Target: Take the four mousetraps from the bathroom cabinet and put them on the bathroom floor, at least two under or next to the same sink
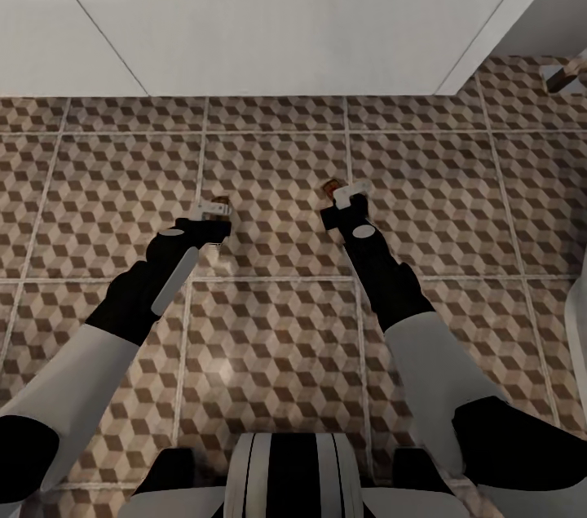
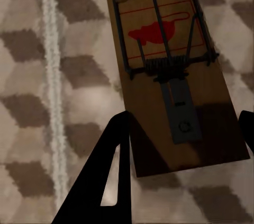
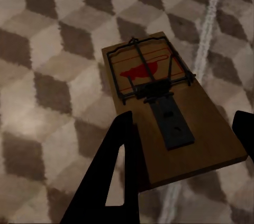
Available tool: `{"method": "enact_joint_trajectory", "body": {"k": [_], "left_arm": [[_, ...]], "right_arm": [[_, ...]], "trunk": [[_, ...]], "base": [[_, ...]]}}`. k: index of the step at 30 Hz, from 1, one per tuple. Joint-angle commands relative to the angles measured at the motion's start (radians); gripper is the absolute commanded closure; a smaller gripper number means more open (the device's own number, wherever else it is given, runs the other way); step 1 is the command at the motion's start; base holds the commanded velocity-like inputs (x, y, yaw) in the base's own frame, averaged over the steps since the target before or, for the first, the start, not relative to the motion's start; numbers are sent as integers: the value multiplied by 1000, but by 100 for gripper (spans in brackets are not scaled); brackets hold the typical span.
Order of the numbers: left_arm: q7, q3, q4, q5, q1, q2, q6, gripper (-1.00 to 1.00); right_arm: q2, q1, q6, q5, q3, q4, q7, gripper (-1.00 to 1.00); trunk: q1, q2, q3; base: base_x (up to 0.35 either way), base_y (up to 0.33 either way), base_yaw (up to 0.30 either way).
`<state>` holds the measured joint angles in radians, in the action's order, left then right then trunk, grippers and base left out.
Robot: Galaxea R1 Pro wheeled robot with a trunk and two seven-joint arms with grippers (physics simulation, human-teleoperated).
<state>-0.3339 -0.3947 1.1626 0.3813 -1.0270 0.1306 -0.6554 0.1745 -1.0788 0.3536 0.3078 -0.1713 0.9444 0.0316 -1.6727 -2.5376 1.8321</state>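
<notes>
Left-hand mousetrap (image 2: 174, 70): a tan wooden board with a black wire spring bar and a red mouse mark. In the left wrist view its near end sits between the two dark fingers (image 2: 106, 181) of the left gripper (image 1: 214, 212), which are closed on its edges. It is held above the bathroom floor (image 1: 277, 314), close to a pale grout line (image 2: 53, 86).

Right-hand mousetrap (image 3: 164, 113): same build, red mark at the far end. Its near end is clamped between the dark fingers (image 3: 114, 176) of the right gripper (image 1: 346, 193), and it is likewise held over the cube-patterned tiles, with a grout line passing just beside it.

In the head view both arms reach forward and down side by side, the grippers apart from each other. Only a small brown edge of each trap shows at the fingertips.

Beyond the grippers a white panel (image 1: 285, 12) meets the tiles. A small object (image 1: 567, 76) at the right edge is too small to identify.
</notes>
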Motion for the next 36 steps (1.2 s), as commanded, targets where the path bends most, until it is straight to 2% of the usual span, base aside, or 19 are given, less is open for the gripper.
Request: {"method": "enact_joint_trajectory", "body": {"k": [1, 7, 20, 28, 31, 36], "left_arm": [[-13, -3, 1, 8, -1, 1, -3, 100], [-13, -3, 3, 8, -1, 3, -3, 100], [-14, -1, 34, 8, -1, 8, -1, 100], [-14, -1, 35, 8, 0, 11, 60, 100], [-14, -1, 35, 8, 1, 19, 68, 100], [-14, -1, 34, 8, 1, 26, 72, 100]], "right_arm": [[0, -1, 7, 7, -2, 1, 4, 100], [0, 0, 7, 6, -2, 1, 3, 100], [0, 1, -8, 5, -2, -1, 2, 100], [0, 5, -47, 5, -2, -2, 1, 100], [0, 6, -59, 5, -2, -3, 0, 100], [0, 6, -67, 5, -2, -4, -58, 100]], "trunk": [[0, 0, 1], [0, 0, 1], [0, 0, 1], [0, 0, 1], [0, 0, 1], [0, 0, 1]], "base": [[206, 0, 0], [141, 0, 0], [10, 0, 0], [0, 0, 0], [0, 0, 0], [0, 0, 0]]}}
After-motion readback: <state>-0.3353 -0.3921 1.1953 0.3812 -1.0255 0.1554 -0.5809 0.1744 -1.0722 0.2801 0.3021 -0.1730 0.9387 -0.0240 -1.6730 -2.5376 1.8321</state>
